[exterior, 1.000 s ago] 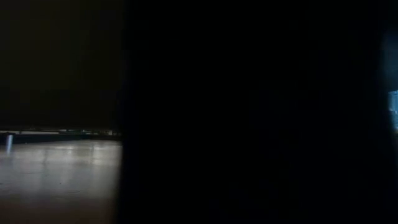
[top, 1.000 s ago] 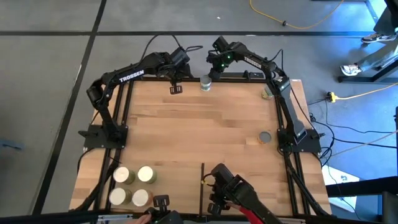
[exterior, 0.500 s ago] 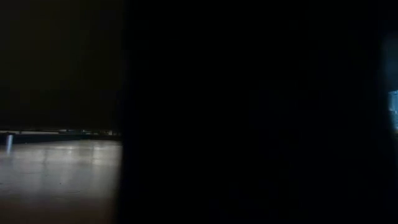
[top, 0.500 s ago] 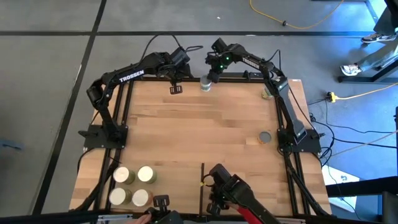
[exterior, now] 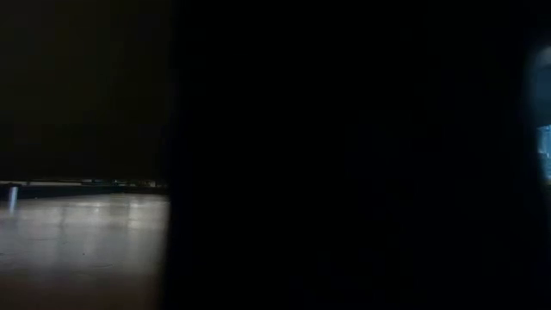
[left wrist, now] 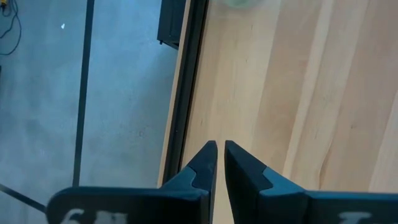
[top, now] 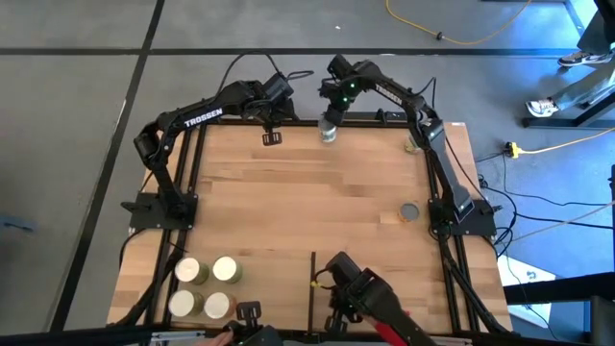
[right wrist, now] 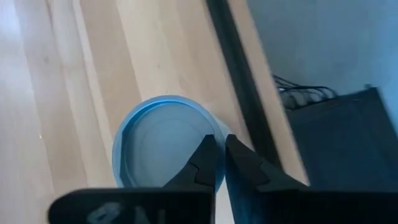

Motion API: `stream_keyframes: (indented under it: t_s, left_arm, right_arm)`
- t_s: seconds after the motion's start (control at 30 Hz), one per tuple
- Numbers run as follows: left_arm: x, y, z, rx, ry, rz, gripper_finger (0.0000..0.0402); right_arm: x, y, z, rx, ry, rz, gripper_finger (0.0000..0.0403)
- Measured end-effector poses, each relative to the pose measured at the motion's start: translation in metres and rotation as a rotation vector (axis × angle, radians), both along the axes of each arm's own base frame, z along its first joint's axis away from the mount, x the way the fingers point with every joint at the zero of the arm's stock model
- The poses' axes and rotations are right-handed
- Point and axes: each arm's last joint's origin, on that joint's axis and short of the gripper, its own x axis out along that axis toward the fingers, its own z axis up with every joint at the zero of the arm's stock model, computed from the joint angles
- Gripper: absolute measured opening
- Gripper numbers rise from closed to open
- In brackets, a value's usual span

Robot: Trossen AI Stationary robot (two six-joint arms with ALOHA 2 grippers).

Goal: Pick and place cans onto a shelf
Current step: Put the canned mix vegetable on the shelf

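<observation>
"TROSSEN" is lettered in white along the left arm [top: 197, 119]. The right gripper [right wrist: 217, 157] is held at twelve o'clock on the table [top: 317, 192], its fingers pinched on the rim of a can [right wrist: 158, 146]. The left gripper [left wrist: 217, 158] is parked beside it, jaws nearly closed, empty. Four cans [top: 204, 286] are grouped at seven o'clock.
</observation>
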Motion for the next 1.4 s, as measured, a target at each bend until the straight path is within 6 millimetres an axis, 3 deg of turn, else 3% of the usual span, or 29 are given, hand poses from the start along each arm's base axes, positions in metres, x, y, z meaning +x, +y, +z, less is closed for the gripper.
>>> stream_keyframes:
  t_s: [0.3,0.5,0.77,0.93,1.4]
  left_arm:
    - [-0.004,-0.005,-0.001,-0.038,0.032,0.016,0.0023]
    - [-0.015,-0.023,0.021,-0.032,-0.007,0.008,0.0024]
    - [-0.044,-0.057,0.067,0.002,-0.146,0.027,0.0024]
    - [-0.065,-0.078,0.086,-0.008,-0.198,0.052,0.0022]
    - [-0.108,-0.117,0.099,-0.08,-0.081,0.015,0.0022]
  right_arm:
    - [-0.015,0.015,0.056,-0.084,0.027,0.003,0.0017]
    - [-0.012,0.041,0.089,-0.146,0.009,0.036,0.0017]
    - [0.016,0.11,0.125,-0.228,-0.037,0.175,0.0017]
    - [0.032,0.151,0.137,-0.223,-0.076,0.253,0.0017]
    - [0.087,0.289,0.162,-0.119,-0.337,0.33,0.0017]
